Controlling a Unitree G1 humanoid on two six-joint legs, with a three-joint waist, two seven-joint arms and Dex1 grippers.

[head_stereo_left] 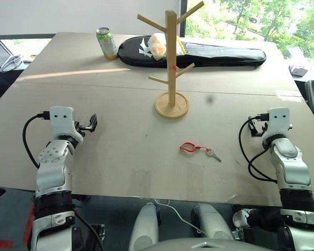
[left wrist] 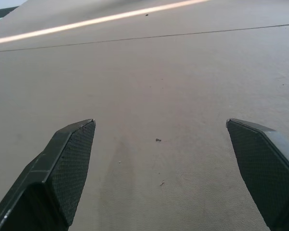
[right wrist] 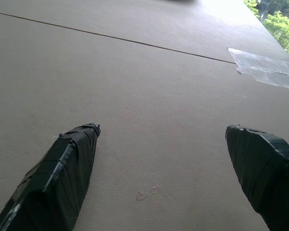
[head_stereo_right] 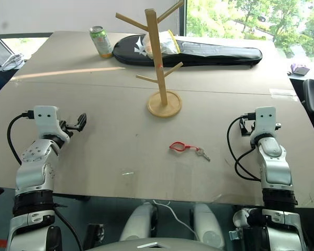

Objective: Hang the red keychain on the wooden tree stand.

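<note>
Grey table (head_stereo_left: 120,157), arms level — both fingers (left wrist: 70,159) spread, empty.

Daylight came through the windows (head_stereo_left: 251,21) far beyond both grippers, blown out to glare there. A bright streak crossed the table (head_stereo_left: 94,172) ahead of the left gripper (left wrist: 161,130), whose near fingers (left wrist: 62,168) looked soft.
</note>
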